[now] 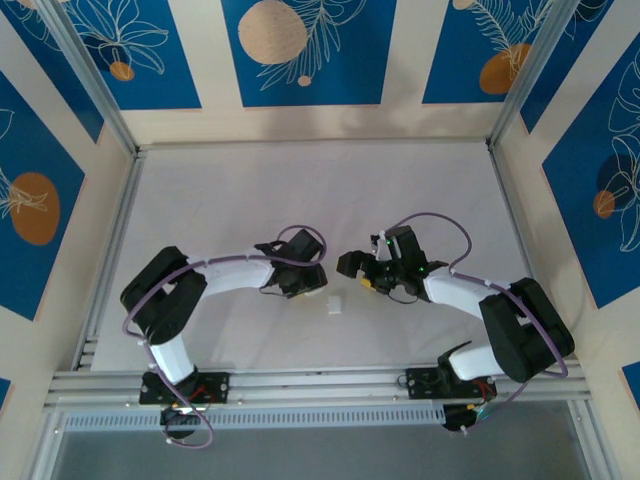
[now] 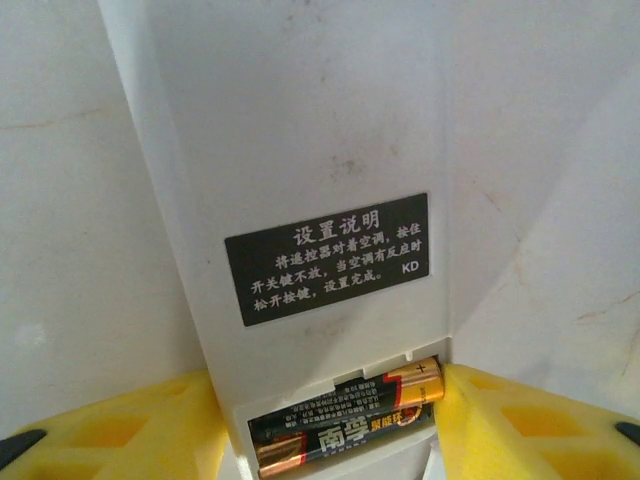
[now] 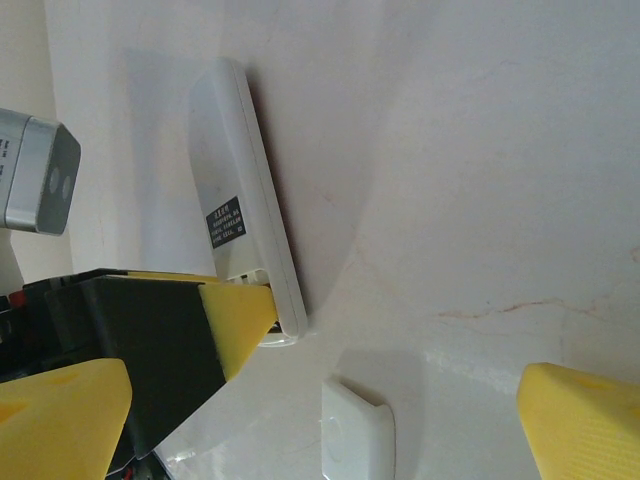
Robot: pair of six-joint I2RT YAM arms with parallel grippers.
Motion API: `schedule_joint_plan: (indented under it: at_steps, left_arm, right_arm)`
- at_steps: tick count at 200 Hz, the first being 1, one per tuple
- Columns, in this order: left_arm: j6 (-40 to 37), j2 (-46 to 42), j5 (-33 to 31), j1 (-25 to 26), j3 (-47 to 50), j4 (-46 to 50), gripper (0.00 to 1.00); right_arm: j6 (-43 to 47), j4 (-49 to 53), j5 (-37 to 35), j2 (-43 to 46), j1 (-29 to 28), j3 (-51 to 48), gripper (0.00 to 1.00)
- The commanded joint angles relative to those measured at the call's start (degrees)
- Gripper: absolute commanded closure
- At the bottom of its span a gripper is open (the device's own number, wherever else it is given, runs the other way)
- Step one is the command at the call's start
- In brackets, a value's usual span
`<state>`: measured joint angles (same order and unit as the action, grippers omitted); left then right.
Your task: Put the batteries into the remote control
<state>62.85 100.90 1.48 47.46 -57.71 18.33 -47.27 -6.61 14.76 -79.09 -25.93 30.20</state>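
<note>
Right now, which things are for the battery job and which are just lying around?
For the job:
remote control, held by the left gripper
batteries, in its open compartment

Lying about:
small white square piece on the table, possibly the compartment's cover

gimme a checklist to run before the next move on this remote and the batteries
1. Left tool clamps the remote control by its compartment end: ok
2. Compartment open, uncovered: ok
3. Batteries lying in the compartment, gold ends showing: ok
4. Both pressed fully home: cannot tell
5. Right tool open, holding nothing: ok
6. Small white piece loose on the table beside the remote control, between the right tool's fingers in its wrist view: ok
</note>
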Motion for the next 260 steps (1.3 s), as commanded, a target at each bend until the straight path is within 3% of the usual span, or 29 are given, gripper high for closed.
schedule_joint_plan:
  at_steps: [1,33,149,260]
  left_arm:
    - [-1.4,4.7,-1.6,-0.4,-1.0,7.5,0.43]
    - [-2.9,5.6,-2.4,-0.4,-2.9,10.8,0.41]
    - [-4.1,0.5,-1.7,-0.4,-4.2,9.4,0.31]
    - [2.9,-2.0,0.4,-1.0,-0.8,1.2,0.33]
  right_arm:
    - [-0.5,-0.3,-0.4,-0.8,-0.4,-0.4,0.01]
    - [-0.6,-0.5,-0.4,-0.9,-0.4,-0.6,0.01]
    - [-1.0,-1.3,-0.2,-1.4,-0.4,-0.8,0.01]
    - [-0.8,-2.8,0.0,-3.4,-1.4,-0.6,0.01]
